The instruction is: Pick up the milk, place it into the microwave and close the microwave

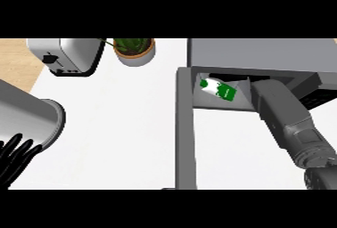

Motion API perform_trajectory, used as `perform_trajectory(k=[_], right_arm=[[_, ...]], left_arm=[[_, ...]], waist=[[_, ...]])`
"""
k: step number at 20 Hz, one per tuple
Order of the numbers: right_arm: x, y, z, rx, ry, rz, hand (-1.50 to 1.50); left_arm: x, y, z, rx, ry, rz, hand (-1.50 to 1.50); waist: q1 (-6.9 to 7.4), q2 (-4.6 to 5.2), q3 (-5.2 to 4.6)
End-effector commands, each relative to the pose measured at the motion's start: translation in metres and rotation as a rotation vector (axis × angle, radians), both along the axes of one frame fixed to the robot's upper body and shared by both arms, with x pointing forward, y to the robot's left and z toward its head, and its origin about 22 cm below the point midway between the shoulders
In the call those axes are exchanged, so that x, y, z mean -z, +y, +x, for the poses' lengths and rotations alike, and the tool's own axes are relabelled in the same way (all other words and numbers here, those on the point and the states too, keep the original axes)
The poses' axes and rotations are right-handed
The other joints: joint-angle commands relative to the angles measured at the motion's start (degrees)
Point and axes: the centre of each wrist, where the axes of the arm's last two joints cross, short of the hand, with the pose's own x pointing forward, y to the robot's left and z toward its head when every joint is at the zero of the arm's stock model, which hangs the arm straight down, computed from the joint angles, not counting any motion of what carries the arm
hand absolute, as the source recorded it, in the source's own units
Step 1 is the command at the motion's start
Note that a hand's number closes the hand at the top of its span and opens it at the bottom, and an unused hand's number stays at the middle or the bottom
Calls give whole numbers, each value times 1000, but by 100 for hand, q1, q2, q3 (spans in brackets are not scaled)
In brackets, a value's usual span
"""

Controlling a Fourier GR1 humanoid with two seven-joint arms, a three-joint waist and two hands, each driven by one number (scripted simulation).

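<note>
The milk (218, 87), a white carton with green marks, lies tilted inside the open microwave (263, 51) at the upper right, toward the left of its cavity. My right forearm (286, 120) reaches into the cavity from the lower right. Only a dark bit of my right hand (255, 80) shows just right of the carton, and whether it touches the carton is hidden. The microwave door (186, 133) stands swung out toward me, seen edge-on at the left of the cavity. My left hand (16, 156) hangs at the lower left edge with straight fingers, holding nothing.
A silver toaster (66, 55) sits at the back left. A potted plant (135, 48) stands beside it. A grey metal container fills the left edge. White counter (118, 133) spreads between it and the door.
</note>
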Motion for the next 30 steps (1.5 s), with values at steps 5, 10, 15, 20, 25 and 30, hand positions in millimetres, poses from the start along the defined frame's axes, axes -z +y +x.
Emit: perform_trajectory(k=[5, 10, 15, 20, 25, 30], right_arm=[[36, 3, -19, -188, -5, 251, -150], [84, 0, -53, -209, 33, 357, -150], [131, 27, -94, -234, 101, 359, -150], [155, 4, -125, -188, 148, 283, -150], [177, -26, -166, -144, 152, 286, -150], [192, -51, -211, -97, 115, 305, -150]], left_arm=[[26, -20, 11, 163, 46, 67, -150], [30, -36, 22, 145, 45, 111, -150], [45, -44, 29, 195, 66, 134, -150], [46, -72, 48, 190, 59, 149, 150], [47, -83, 63, 189, 58, 217, 150], [54, -105, 86, 240, 51, 298, 150]], waist=[[-225, -160, -42], [-415, -241, -50], [-509, -286, -59], [-672, -335, -68], [-761, -345, -76], [-875, -333, -85]])
